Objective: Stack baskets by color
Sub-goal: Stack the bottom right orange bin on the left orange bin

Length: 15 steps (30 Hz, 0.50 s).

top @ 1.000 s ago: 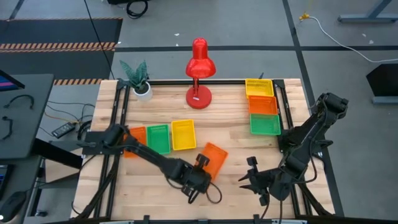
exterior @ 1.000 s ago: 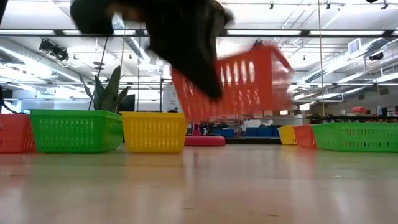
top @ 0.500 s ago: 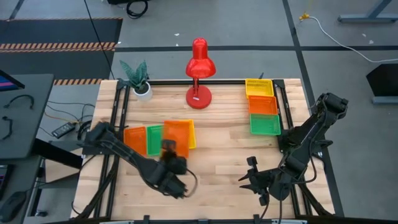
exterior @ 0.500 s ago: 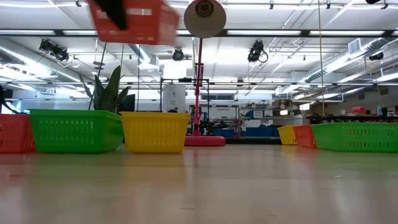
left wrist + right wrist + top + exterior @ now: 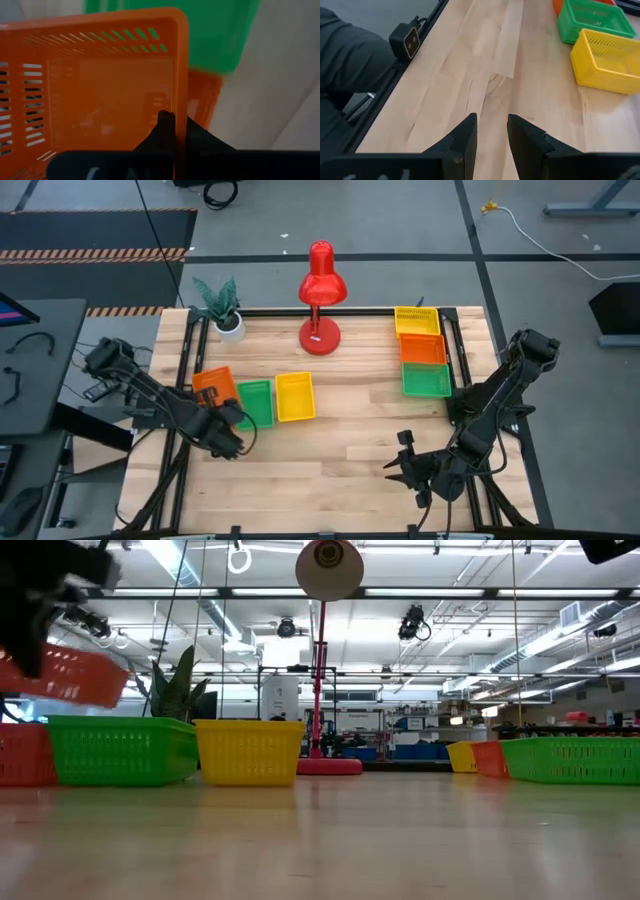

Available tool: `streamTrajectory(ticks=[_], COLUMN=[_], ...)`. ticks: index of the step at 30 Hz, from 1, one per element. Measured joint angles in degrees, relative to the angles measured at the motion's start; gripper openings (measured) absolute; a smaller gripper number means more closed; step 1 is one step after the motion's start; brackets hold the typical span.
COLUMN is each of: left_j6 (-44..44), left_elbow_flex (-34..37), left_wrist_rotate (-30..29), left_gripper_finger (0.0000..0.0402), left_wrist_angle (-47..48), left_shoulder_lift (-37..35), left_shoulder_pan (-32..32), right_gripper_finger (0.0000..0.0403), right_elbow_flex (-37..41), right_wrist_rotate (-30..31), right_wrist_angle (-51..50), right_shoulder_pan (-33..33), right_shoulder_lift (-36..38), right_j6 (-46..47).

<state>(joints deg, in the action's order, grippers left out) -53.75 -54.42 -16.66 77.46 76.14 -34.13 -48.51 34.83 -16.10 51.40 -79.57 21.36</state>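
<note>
My left gripper [image 5: 218,416] is shut on an orange basket [image 5: 213,386], held in the air at the table's left side. Below it another orange basket [image 5: 18,754] rests on its base on the table, with a green basket [image 5: 255,402] and a yellow basket [image 5: 295,396] in the same row. At the far right, a yellow basket [image 5: 417,320], an orange basket [image 5: 423,348] and a green basket [image 5: 427,380] stand in a second row. My right gripper [image 5: 397,465] hangs open over bare wood near the front right, with nothing between its fingers [image 5: 465,135]. My left gripper pinches one side wall of the orange basket at its rim [image 5: 180,100], one finger inside the basket and one outside. The fingers come steeply from above. The basket is lifted clear and tilted [image 5: 62,675], above the orange basket on the table.
A red desk lamp [image 5: 320,290] and a small potted plant [image 5: 222,305] stand at the far edge. Black frame rails [image 5: 190,370] run along the table's sides. Bare wood [image 5: 330,470] lies in the near middle.
My left gripper has carried the orange basket from the table's near middle toward the left edge, up over the yellow and green baskets, to above the orange one at the left. The wrist has rolled, turning the basket about. The fingers stay shut on it.
</note>
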Motion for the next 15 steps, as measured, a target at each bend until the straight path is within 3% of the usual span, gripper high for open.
streamTrajectory(ticks=[7, 15], left_j6=[2.42, 5.75], left_elbow_flex=[8.67, 9.80], left_wrist_rotate=[6.83, 8.86], left_gripper_finger=[0.0010, 0.0022], left_wrist_angle=[-3.46, -7.06], left_shoulder_lift=[-1.22, -1.20], left_shoulder_pan=[-0.24, -0.29], right_gripper_finger=[0.0113, 0.0113], right_elbow_flex=[0.06, 0.09], right_wrist_rotate=[0.20, 0.22], right_wrist_angle=[1.10, 1.34], right_shoulder_pan=[0.02, -0.04], right_shoulder_lift=[0.00, 0.00], right_j6=[0.03, 0.02])
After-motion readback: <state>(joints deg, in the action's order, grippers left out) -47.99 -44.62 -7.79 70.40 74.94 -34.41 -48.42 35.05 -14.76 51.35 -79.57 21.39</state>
